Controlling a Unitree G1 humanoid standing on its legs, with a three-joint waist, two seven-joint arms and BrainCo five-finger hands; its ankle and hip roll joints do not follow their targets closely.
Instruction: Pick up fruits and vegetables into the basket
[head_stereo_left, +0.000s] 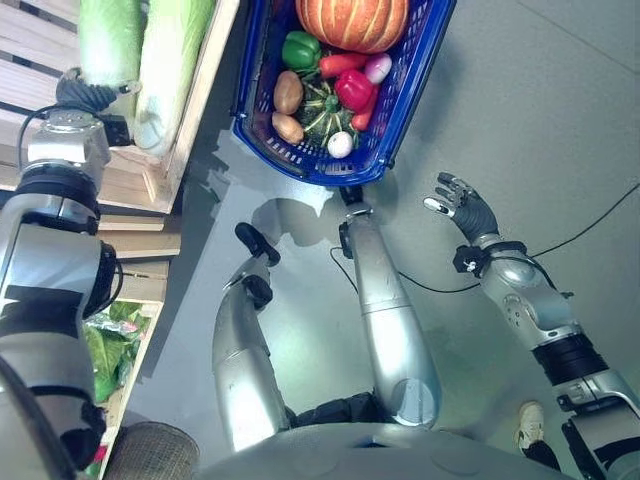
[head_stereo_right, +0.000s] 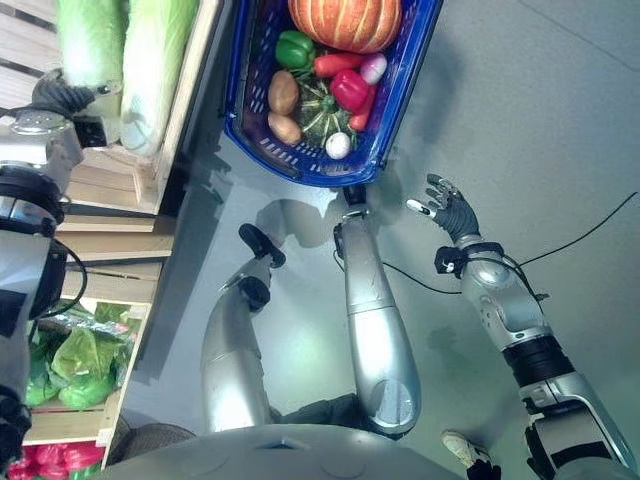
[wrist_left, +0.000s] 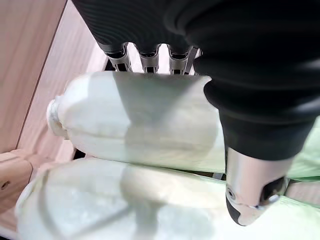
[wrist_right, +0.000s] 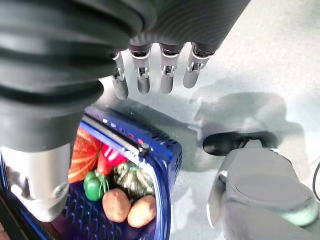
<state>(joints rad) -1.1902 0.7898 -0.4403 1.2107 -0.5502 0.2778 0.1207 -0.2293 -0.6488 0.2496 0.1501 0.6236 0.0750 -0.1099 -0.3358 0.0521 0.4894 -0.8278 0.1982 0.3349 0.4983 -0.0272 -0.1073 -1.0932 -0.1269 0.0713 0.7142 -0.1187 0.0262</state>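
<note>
Left hand (head_stereo_left: 88, 92) sits on the nearer of two napa cabbages (head_stereo_left: 108, 38) in the wooden crate (head_stereo_left: 190, 110). In the left wrist view its fingers (wrist_left: 145, 57) go over the far side of that cabbage (wrist_left: 135, 117) and the thumb (wrist_left: 252, 192) hangs on the near side. Fingertips are hidden, so grip state can't be told. Second cabbage (head_stereo_left: 172, 62) lies just beside the hand, toward the basket.

Blue basket (head_stereo_left: 300, 160) sits on the grey floor (head_stereo_left: 560, 110), between the two hands, holding a pumpkin (head_stereo_left: 352, 22), green pepper (head_stereo_left: 300, 50), red pepper (head_stereo_left: 353, 88), two potatoes (head_stereo_left: 288, 92), striped squash (head_stereo_left: 325, 112).

Right hand (head_stereo_left: 462, 205) hangs over the floor near the basket's corner, fingers straight, holding nothing.
</note>
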